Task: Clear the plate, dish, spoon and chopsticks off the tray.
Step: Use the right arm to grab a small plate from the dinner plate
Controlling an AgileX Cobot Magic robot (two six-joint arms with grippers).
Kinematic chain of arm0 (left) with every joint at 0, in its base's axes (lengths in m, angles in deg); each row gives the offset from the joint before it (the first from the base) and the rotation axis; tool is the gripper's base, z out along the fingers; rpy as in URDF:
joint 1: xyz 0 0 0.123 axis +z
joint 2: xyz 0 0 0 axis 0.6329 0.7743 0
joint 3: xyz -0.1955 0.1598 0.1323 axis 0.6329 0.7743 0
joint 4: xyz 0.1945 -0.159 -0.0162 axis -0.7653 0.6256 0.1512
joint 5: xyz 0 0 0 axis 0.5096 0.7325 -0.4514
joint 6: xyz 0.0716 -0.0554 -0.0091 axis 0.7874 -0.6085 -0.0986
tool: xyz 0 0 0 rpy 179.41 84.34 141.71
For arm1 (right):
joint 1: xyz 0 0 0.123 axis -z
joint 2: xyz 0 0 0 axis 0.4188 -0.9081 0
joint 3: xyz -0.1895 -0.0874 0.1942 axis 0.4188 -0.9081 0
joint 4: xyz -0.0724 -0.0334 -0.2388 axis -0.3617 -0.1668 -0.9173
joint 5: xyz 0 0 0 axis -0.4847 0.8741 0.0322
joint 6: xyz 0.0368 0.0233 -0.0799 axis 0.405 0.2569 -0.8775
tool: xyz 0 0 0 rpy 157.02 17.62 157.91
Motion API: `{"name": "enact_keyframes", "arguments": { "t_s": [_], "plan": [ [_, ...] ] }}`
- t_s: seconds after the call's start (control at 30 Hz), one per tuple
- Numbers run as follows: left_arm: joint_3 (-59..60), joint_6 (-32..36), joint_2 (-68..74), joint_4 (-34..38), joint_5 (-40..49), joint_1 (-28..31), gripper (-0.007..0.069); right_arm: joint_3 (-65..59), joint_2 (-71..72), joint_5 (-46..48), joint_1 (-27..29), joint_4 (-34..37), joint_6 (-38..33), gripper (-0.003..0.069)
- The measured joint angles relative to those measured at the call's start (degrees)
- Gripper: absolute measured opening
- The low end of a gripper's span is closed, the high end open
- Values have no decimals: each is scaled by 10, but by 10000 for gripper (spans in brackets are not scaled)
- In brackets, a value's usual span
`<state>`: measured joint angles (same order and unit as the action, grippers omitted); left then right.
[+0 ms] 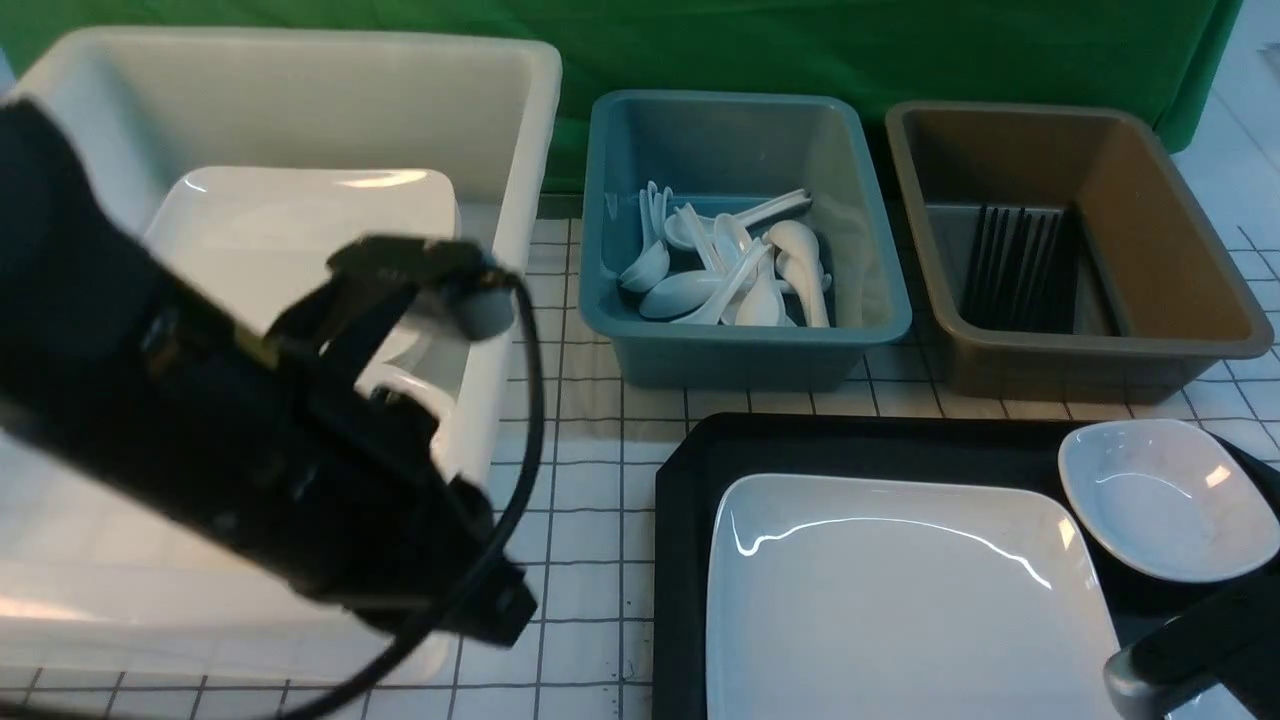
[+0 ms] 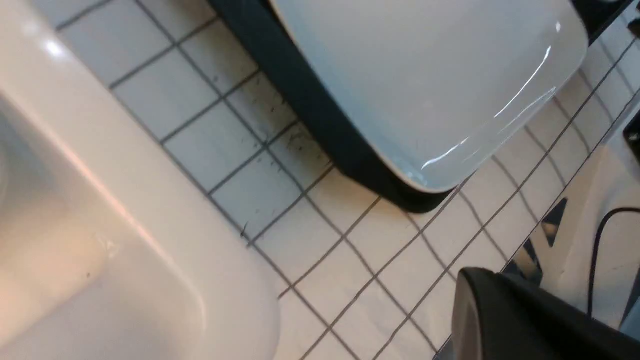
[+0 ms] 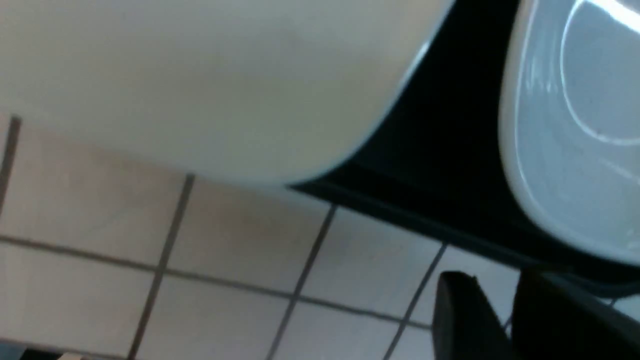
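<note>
The large white plate [image 1: 900, 590] [image 2: 425, 75] [image 3: 200, 75] lies on the black tray [image 1: 850, 445] [image 2: 320, 130] [image 3: 440, 165], its near corners overhanging the tray's rim. The small white dish [image 1: 1165, 500] [image 3: 575, 125] sits on the tray's far right. Several white spoons [image 1: 730, 280] lie in the blue tub, and black chopsticks [image 1: 1015, 265] lie in the brown tub. My left gripper [image 1: 495, 605] [image 2: 480, 305] is shut and empty, above the table between the white tub and the tray. My right gripper [image 3: 502, 315] hangs open and empty by the tray's near right corner.
A big white tub [image 1: 540, 150] [image 2: 125, 225] at the left holds another white plate [image 1: 300, 220]; my left arm reaches across it. The blue tub [image 1: 740, 350] and the brown tub [image 1: 1090, 360] stand behind the tray. The table's front edge [image 2: 530, 235] is close to the left gripper.
</note>
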<state>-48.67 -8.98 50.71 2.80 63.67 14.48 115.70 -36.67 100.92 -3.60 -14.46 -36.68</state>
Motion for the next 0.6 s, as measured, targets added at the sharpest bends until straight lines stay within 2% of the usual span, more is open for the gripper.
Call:
{"name": "enact_keyframes", "arguments": {
  "t_s": [0.03,0.1,0.27,0.6],
  "plan": [
    [31,0,-26,-6,-10,0,-3,6,-24,-12,-2,-6,-5,324],
    [54,1,-53,-13,-17,0,-1,17,-50,-23,-8,-25,-3,351],
    [61,2,-86,-14,-33,0,-1,45,-87,-42,-16,-64,10,362],
    [61,-6,-102,-8,-50,0,-1,50,-176,-72,-16,-97,17,363]
  ]
}}
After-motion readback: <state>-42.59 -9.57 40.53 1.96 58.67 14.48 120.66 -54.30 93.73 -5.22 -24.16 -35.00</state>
